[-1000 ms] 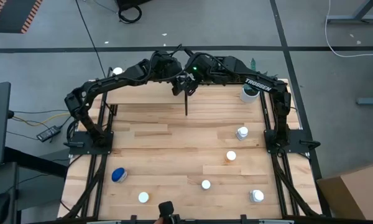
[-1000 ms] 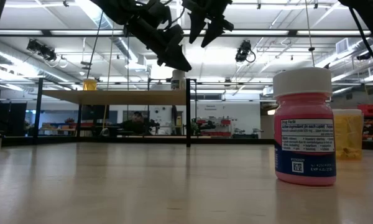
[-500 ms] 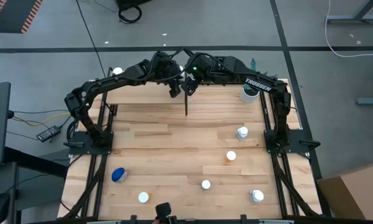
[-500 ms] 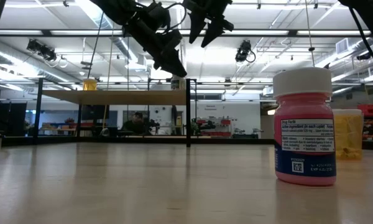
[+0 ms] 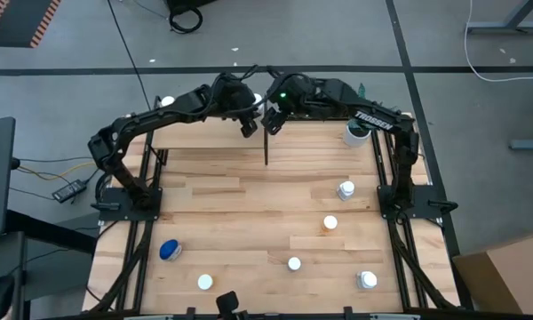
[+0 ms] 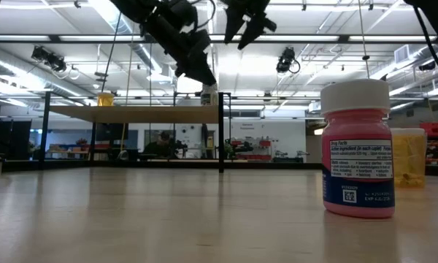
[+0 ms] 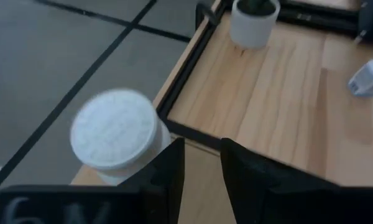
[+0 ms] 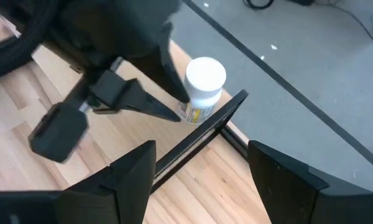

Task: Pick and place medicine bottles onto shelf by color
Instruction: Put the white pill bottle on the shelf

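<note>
Both arms meet over the shelf at the table's twelve o'clock edge. Left gripper hangs above the shelf's right end, fingers narrowly apart and empty, just beside a white-capped bottle standing at that corner. Right gripper hovers close by, jaws wide apart, holding nothing. Five bottles stand toward four and six o'clock, a blue one at seven.

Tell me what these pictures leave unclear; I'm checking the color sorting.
- High view: the arms cover the shelf's right end, partly hiding the bottle there.
- Low view: the pink bottle blocks part of the orange bottle.
- Left wrist view: the white-capped bottle's body sits under its cap and behind the left tool.
</note>
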Available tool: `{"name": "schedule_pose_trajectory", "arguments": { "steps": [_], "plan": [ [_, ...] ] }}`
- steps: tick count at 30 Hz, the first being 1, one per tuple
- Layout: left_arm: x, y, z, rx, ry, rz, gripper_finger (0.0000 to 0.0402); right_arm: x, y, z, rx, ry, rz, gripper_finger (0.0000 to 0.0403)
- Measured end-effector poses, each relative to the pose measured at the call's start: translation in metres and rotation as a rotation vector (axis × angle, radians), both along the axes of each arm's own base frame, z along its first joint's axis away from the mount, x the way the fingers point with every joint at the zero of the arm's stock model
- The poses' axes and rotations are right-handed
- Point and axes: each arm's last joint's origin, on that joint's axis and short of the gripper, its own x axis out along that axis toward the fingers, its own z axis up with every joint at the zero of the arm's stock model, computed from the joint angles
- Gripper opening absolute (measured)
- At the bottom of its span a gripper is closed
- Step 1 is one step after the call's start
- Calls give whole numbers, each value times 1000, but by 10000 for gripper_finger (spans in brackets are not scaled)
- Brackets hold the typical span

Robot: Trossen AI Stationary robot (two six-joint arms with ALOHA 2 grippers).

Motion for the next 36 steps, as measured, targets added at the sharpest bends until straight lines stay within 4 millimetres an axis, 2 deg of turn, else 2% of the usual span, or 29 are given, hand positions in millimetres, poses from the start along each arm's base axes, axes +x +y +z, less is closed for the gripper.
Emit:
{"name": "schedule_pose_trajectory", "arguments": {
  "steps": [5,10,14,17,19,22,30,36],
  "plan": [
    [-6,-4,16,26,-63,-6,111,-22,3,23,-63,-37,-19,261],
    [-4,-4,25,15,-141,-38,110,-41,4,34,-82,-15,-42,261],
    [5,-6,39,117,-273,-65,115,-51,9,37,-67,7,-48,261],
    [15,-9,43,266,-288,-87,128,-57,15,41,-65,16,-33,261],
    [20,-11,39,362,-230,-101,142,-61,18,44,-70,12,-25,261],
    [23,-9,29,402,-136,-98,171,-67,21,49,-83,4,-9,261],
    [19,-5,25,414,-48,103,244,-74,25,55,-103,9,22,261],
    [24,-1,9,327,-33,145,263,-74,21,56,-117,12,24,261]
  ]
}}
